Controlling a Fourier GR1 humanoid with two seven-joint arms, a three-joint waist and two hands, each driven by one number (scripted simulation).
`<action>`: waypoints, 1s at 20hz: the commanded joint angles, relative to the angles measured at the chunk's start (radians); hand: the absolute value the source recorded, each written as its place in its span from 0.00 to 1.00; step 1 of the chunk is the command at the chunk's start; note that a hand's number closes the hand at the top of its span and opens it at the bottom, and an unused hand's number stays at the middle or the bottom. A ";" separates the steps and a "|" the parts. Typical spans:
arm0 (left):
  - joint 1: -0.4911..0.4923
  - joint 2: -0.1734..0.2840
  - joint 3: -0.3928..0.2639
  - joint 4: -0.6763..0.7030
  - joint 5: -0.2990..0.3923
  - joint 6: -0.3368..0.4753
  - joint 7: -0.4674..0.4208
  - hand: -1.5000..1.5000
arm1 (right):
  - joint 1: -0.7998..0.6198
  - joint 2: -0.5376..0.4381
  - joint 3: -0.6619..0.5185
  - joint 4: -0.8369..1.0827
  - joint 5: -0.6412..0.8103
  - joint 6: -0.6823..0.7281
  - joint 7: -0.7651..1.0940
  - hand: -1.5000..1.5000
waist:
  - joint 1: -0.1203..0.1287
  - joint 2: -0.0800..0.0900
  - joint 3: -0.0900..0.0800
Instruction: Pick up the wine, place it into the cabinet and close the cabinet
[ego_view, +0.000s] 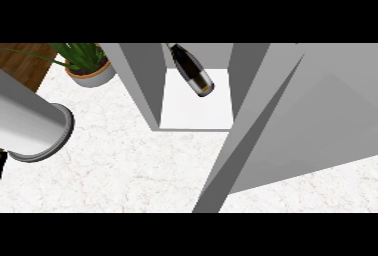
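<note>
Nearest to me: white marbled counter top (125, 165), faint reddish veining, running across the lower part of the head view.

Left edge: my left grey forearm (29, 127), a thick pale cylinder with a darker rim at its cut end, angled in from the left over the counter. A sliver of black shows at the far left edge below it; I cannot tell what it is. The left hand itself is out of view, so I cannot tell how its fingers stand or whether it has hold of anything. The right hand does not show anywhere either.

Right side: large grey cabinet door (310, 115), swung open toward me, its thin leading edge slanting down to the lower middle of the view. It covers much of the right half and hides the counter behind it.

Middle, farther off: the open grey cabinet (144, 75), seen from above. Left side wall slants down to the counter; the white floor panel of the compartment shows between that wall and the door.

Inside the compartment: the dark wine bottle (192, 70), with a white and gold label band near its base. It stands on the white cabinet floor, toward the back, really tilted to the left with its neck running to the top edge. Nothing touches it.

Far left: green leafy plant in a round grey pot (90, 70), on the counter just beside the cabinet's left wall. Behind it, a brown wooden surface (22, 62) in the top left corner.
</note>
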 joint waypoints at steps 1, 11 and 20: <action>-0.017 0.013 0.056 0.004 0.062 -0.040 0.052 0.00 | -0.116 0.056 0.188 0.012 0.076 -0.089 0.000 1.00 | 0.001 0.002 0.001; -0.104 -0.016 0.062 0.021 0.068 -0.050 0.105 0.00 | -0.442 0.051 0.076 0.199 0.015 -0.263 0.026 1.00 | 0.019 0.012 0.000; -0.110 -0.066 0.019 0.014 0.045 -0.051 0.127 0.00 | -0.756 0.054 -0.091 0.413 -0.192 -0.359 -0.003 1.00 | 0.036 0.016 0.001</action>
